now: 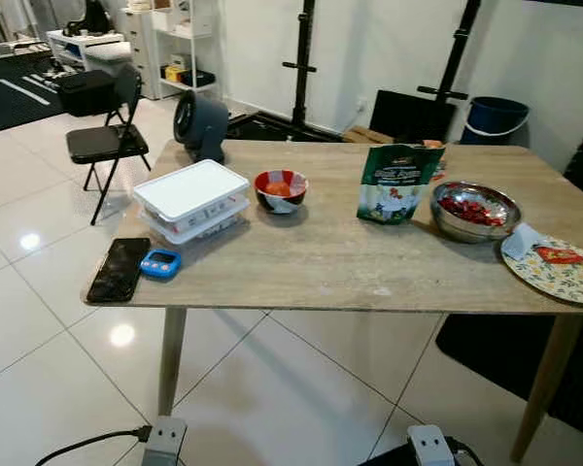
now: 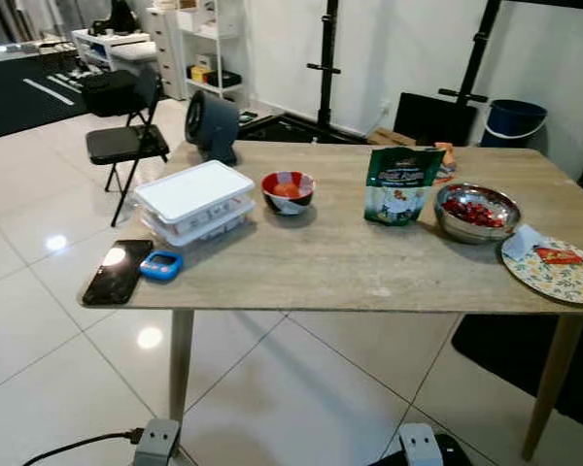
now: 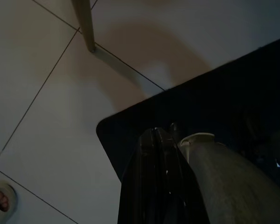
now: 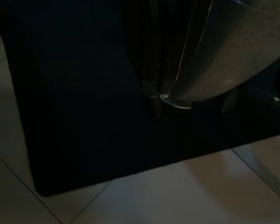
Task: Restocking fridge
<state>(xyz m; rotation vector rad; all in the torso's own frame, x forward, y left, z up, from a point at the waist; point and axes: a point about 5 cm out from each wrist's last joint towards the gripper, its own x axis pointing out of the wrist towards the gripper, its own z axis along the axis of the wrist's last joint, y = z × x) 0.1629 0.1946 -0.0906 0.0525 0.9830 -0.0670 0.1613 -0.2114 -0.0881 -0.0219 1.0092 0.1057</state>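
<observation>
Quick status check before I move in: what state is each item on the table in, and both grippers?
Plastic box: lid on.
Small bowl: uncovered, orange food inside.
Green pouch: upright.
Steel bowl: uncovered, red food inside.
Phone: flat, screen dark.
Left gripper: shut, hanging idle.
Right gripper: shut, hanging idle.

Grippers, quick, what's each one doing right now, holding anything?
Left gripper: hangs idle over the floor, jaws shut, holding nothing.
Right gripper: hangs idle in shade, jaws cannot be told.

Both eye views look forward and down from head height at the same table [image 1: 321, 262]. Each wrist view points down, close over floor tiles [image 3: 42, 140] and a dark mat [image 4: 74, 116].
</observation>
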